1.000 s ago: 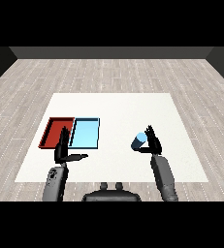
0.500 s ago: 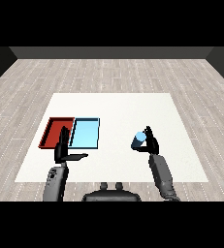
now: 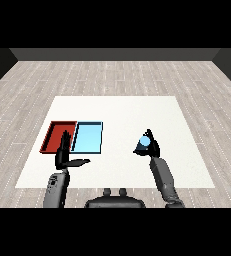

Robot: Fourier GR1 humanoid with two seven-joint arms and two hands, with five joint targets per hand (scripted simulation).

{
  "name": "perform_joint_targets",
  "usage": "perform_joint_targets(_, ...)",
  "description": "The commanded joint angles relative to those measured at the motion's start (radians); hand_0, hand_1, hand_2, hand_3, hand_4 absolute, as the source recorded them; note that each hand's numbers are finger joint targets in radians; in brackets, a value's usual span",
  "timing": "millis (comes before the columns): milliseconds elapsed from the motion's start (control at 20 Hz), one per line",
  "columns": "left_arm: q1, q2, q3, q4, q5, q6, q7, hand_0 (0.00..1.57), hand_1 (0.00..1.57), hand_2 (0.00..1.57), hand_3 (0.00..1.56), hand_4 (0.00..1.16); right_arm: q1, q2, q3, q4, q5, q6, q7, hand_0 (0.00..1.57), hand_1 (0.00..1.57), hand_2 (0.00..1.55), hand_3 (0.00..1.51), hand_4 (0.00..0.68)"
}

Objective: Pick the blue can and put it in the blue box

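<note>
The blue can (image 3: pixel 144 143) sits within the right robot hand (image 3: pixel 150 148), whose black fingers curl round it; only the can's pale blue top and part of its side show. Whether the can's base touches the white tabletop (image 3: pixel 127 110) cannot be told. No label, brand or writing can be read on the can or anywhere else in view.

Taking the blue can as landmark: the light blue tray (image 3: pixel 88 137) lies to its left, well apart, flat on the tabletop. The red tray (image 3: pixel 57 136) lies further left again, its long side touching the light blue tray. Neither tray holds anything visible.

The left robot hand (image 3: pixel 65 154) is further from the can than the blue tray's near edge, just in front of the seam between the two trays. Its fingers stand straight and upright, thumb stretched out sideways toward the can; it holds nothing. Both grey forearms enter from below, on either side of the robot's body.
</note>
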State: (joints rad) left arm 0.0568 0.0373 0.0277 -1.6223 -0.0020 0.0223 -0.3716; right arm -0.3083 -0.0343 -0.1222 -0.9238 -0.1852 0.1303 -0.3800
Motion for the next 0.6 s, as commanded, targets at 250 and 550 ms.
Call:
perform_joint_targets(250, -0.041, 0.032, 0.044, 0.021, 0.049, -0.041, 0.018, 0.0, 0.0, 0.0, 0.0, 0.0, -0.061, 0.032, 0.021, 0.069, 0.022, -0.076, -0.024, 0.0, 0.0, 0.0, 0.0, 0.0)
perform_joint_targets(550, -0.007, 0.006, 0.007, 0.015, 0.021, -0.032, -0.003, 0.0, 0.0, 0.0, 0.0, 0.0, -0.09, 0.032, 0.003, 0.122, 0.073, -0.218, 0.001, 1.38, 1.38, 1.41, 1.39, 0.417)
